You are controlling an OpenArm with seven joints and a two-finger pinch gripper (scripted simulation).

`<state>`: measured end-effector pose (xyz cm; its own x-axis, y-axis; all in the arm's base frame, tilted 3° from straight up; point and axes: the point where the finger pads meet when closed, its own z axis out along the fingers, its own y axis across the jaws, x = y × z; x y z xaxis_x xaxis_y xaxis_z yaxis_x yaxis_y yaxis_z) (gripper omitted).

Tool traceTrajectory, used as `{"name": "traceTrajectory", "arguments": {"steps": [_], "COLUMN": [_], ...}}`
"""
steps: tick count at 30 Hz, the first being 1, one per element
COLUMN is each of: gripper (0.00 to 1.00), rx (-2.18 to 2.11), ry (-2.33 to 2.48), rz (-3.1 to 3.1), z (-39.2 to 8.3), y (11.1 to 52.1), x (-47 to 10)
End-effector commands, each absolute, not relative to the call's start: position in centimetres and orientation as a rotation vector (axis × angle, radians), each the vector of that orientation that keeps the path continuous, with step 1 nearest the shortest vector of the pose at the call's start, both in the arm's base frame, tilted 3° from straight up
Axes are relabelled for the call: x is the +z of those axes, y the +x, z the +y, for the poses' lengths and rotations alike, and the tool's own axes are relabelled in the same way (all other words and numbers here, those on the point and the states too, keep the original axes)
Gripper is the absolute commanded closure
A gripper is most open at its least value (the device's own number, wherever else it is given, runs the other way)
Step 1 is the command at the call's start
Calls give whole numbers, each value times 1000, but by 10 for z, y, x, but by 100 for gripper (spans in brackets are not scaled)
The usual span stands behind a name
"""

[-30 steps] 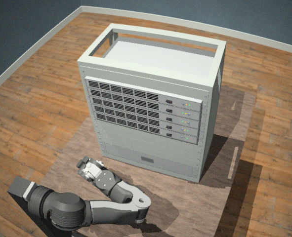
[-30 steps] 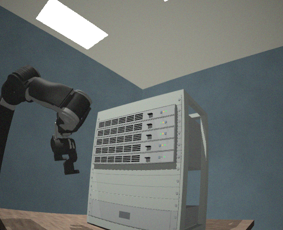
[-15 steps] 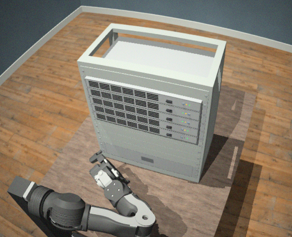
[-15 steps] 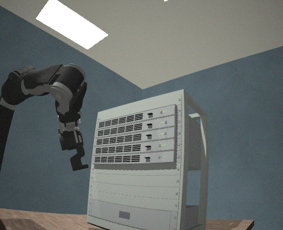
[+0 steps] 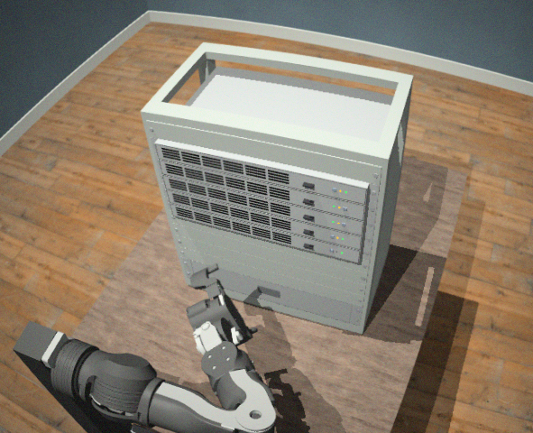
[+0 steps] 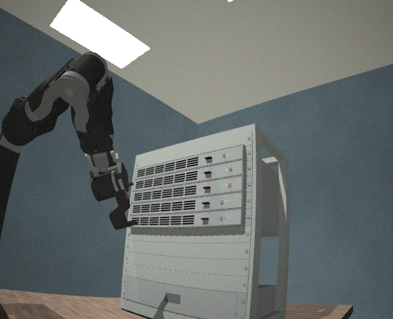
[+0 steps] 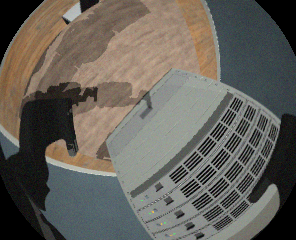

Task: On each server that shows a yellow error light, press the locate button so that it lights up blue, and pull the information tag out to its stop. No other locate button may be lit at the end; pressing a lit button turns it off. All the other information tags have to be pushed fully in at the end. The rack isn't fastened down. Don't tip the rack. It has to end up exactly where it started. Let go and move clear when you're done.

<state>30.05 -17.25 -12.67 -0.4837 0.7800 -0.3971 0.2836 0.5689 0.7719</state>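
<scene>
Exterior view: the claw (image 5: 234,299) (image 6: 132,204) (image 7: 148,149) stands wide open near the grille end of the servers (image 5: 298,209) (image 6: 215,183) (image 7: 188,202), with nothing between its fingers. Whether the nearer finger touches the fronts, I cannot tell. Farther along each face sits a small dark tab (image 5: 308,185) (image 6: 208,159) (image 7: 199,235), probably the information tag's grip, and beyond it the lights and pale locate button (image 5: 334,189) (image 6: 223,155). The upper four servers show yellow; the bottom server (image 5: 322,252) (image 6: 213,219) (image 7: 149,195) shows only green. No button looks clearly lit, and all five tabs look alike.

The tags should be light, stiff and slim: pinch the tab's sides and draw straight out. Buttons want one short, square press. The rack (image 5: 266,130) (image 6: 189,250) (image 7: 178,130) stands upright on the bench (image 5: 135,289) (image 6: 69,298) (image 7: 113,125), likely heavy but loose, so a hard shove or snagged finger could shift it.
</scene>
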Motion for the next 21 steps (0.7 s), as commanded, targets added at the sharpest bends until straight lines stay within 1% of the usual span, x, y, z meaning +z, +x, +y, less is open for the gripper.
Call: {"name": "traceTrajectory", "arguments": {"steps": [1,11,13,21], "gripper": [0,0,0,0], "rx": [904,1061,1061,1152], "ry": [870,1049,1049,1151], "rz": [1969,1556,1556,1268], "z": [-171,-229,-229,-268], "y": [303,315,315,322], "x": [-119,-73,-73,-44]}}
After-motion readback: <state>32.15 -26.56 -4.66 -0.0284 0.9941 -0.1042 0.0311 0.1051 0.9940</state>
